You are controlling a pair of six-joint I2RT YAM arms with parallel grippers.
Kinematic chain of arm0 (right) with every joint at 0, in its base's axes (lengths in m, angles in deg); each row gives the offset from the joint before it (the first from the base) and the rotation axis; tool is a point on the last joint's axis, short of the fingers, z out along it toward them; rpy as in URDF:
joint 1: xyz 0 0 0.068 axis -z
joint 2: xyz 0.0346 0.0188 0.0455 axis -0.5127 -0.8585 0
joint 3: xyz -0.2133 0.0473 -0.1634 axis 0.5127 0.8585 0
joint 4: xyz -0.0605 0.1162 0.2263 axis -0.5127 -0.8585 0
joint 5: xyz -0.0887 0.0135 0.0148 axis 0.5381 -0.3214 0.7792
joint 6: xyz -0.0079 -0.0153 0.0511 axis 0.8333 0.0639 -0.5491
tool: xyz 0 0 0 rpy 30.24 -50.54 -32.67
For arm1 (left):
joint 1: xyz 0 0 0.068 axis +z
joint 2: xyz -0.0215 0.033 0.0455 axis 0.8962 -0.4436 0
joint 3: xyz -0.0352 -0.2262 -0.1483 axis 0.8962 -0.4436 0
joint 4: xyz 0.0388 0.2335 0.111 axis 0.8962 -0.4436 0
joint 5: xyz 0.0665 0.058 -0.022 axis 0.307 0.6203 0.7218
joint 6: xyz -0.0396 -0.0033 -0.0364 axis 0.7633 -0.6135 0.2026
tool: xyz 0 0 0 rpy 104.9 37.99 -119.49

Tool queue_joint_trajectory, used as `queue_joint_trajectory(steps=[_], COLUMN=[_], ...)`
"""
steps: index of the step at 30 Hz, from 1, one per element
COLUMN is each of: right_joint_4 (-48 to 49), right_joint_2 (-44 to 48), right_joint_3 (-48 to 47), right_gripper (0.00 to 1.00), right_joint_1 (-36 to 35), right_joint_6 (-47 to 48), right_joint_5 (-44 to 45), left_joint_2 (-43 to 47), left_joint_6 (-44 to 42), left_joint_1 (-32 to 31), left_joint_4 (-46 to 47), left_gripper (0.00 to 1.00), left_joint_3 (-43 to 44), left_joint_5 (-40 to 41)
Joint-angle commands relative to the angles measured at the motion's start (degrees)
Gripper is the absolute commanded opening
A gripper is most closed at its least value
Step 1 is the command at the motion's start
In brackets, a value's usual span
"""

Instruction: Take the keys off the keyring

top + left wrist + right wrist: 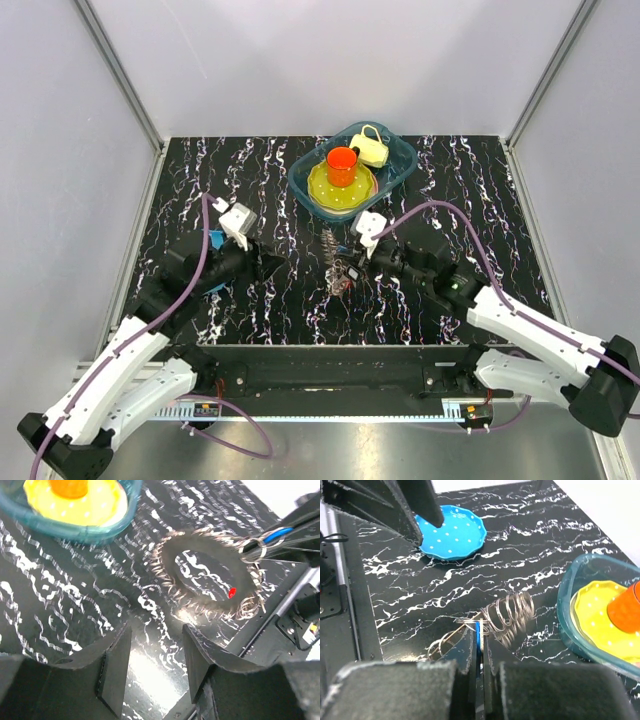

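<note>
The keyring (pixel 172 582) is a wide wire loop fringed with small wire coils (pixel 162 575), with a small red bit inside. It stands on edge mid-table in the top view (pixel 335 262). My right gripper (pixel 481 635) is shut on a blue-headed key (pixel 479 629) at the loop's rim, with the ring's coils (pixel 512 612) just beyond its fingertips. It also shows in the top view (pixel 356 258) and the left wrist view (pixel 272 535). My left gripper (pixel 155 662) is open and empty, a short way left of the ring (pixel 268 265).
A teal bowl (pixel 300 178) at the back holds a yellow plate (pixel 322 192), an orange cup (pixel 342 165) and a pale yellow pot (pixel 371 148). A blue dotted disc (pixel 454 532) lies under my left arm. The black rail (pixel 280 610) runs along the near edge.
</note>
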Motion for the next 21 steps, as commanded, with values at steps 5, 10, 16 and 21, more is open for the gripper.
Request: queue_joint_trajectory(steps=[5,10,16,21], right_joint_4=[3.03,-0.75,-0.14,6.00], right_joint_2=[2.76,-0.14,-0.59,3.54], right_joint_3=[-3.25,-7.91,-8.09,-2.12], right_gripper=[0.00,0.00,0.00,0.00], right_joint_1=[-0.16,-0.16,-0.07,-0.33], right_joint_6=[0.21,-4.99,-6.76,0.44], right_joint_5=[-4.27,-4.52,-6.98,-14.45], left_joint_2=[-2.44,-2.44,-4.11,-5.68], left_joint_6=[-4.63,-2.00,-3.29,-8.48], left_joint_1=[-0.29,-1.60,-2.13,-2.13], left_joint_4=[15.25,24.24,26.28,18.56], left_gripper=[0.45,0.44,0.43,0.43], left_joint_3=[3.17,-0.35,0.79,6.84], left_joint_5=[-21.76,-25.04,-28.13,-27.42])
